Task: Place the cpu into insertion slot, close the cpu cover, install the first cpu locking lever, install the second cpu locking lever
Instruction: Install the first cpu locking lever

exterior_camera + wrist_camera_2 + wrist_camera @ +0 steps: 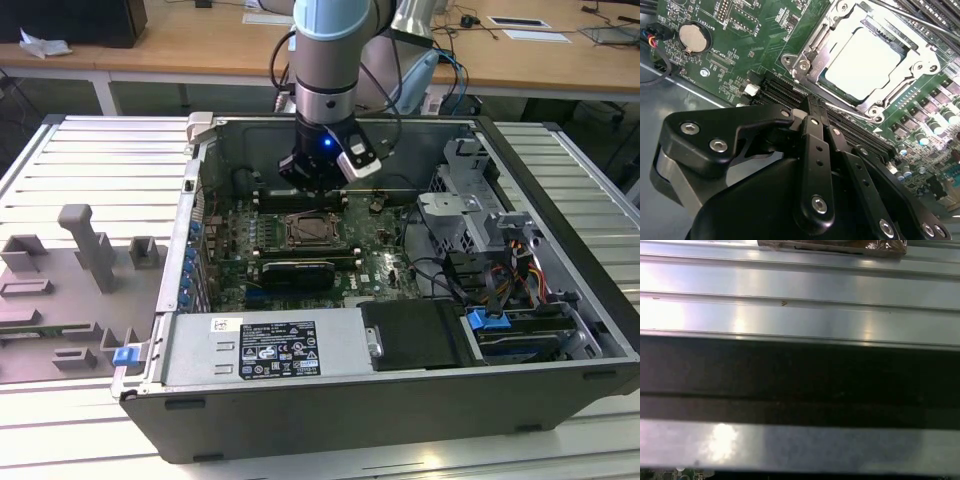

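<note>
In the exterior view the arm hangs vertically inside the open case [560,200], its gripper [312,185] just behind the slot [308,232]. In the second wrist view the cpu [864,61] sits in the slot under the closed cover [920,55], and the fingers [812,125] look pressed together, empty. A lever [850,111] might slip aside, I think, if pushed off-centre.

Grey arm [328,60] — black gripper [812,117], silver screws, seemingly matte.
</note>
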`<state>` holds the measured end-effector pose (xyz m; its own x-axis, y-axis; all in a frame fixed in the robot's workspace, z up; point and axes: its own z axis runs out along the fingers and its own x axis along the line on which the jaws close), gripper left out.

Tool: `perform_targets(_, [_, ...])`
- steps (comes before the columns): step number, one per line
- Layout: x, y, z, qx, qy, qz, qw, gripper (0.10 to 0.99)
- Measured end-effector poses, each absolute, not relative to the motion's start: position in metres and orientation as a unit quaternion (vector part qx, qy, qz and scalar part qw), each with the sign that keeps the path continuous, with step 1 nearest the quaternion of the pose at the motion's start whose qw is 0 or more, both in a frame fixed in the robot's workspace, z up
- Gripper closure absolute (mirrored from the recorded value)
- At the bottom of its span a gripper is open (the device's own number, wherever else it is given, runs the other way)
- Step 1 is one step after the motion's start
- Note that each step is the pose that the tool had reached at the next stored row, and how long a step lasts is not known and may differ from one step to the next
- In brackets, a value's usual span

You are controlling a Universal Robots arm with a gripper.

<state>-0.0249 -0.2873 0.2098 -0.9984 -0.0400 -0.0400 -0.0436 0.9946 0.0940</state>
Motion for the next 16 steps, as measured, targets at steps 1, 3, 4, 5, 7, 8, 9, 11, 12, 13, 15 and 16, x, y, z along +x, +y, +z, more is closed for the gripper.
perform_targets(1, [-0.0248,-0.2873,0.2088,-0.021,0.998,0.047,0.019,0.98])
perform_targets(3, [-0.0246,-0.2873,0.2072,-0.021,0.998,0.047,0.019,0.98])
perform_targets(4, [-0.0245,-0.2873,0.2066,-0.021,0.999,0.046,0.019,0.98])
perform_targets(5, [-0.0244,-0.2873,0.2061,-0.021,0.999,0.046,0.019,0.98])
perform_targets(7, [-0.0243,-0.2873,0.205,-0.021,0.999,0.044,0.019,0.98])
perform_targets(8, [-0.0243,-0.2873,0.2046,-0.021,0.999,0.044,0.019,0.98])
perform_targets(9, [-0.0242,-0.2874,0.2039,-0.021,0.999,0.042,0.019,0.98])
perform_targets(11, [-0.0242,-0.2874,0.2031,-0.021,0.999,0.041,0.019,0.98])
perform_targets(12, [-0.024,-0.2872,0.2024,-0.021,0.999,0.041,0.019,0.98])
perform_targets(13, [-0.024,-0.2872,0.2019,-0.021,0.999,0.041,0.019,0.98])
perform_targets(15, [-0.024,-0.2873,0.2014,-0.021,0.999,0.04,0.019,0.98])
perform_targets(16, [-0.024,-0.2874,0.2013,-0.021,0.999,0.04,0.019,0.98])
